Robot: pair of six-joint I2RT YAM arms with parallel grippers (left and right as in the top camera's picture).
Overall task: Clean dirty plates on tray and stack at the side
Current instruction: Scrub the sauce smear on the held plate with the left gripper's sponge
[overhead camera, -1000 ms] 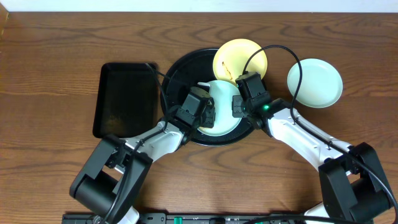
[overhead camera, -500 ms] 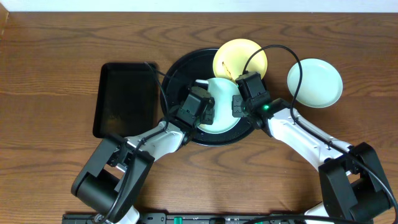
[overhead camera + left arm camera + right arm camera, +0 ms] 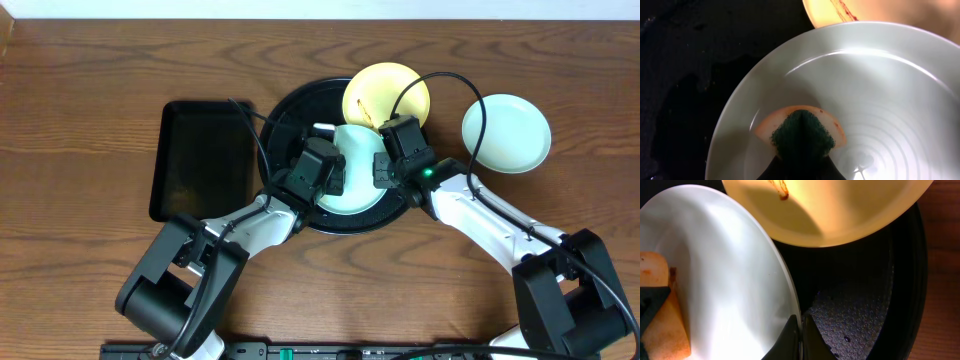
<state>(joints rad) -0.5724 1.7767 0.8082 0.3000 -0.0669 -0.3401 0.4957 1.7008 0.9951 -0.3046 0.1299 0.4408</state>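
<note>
My left claw (image 3: 802, 160) is clamped on a sponge (image 3: 801, 127) on the mint plate (image 3: 880, 95); my right claw (image 3: 799, 332) pinches that plate's rim.

A wooden table (image 3: 80, 110) with brown grain is filling most of the overhead view, and a white strip (image 3: 300, 8) is running along its far edge. A rectangular black tray (image 3: 200, 160) with a raised rim and rounded corners is lying flat on the table's left half, its long sides pointing away from the robot. A sponge (image 3: 800, 131) is showing an orange body and a dark green scouring face in the left wrist view, where its lower edge is sitting hidden.
</note>
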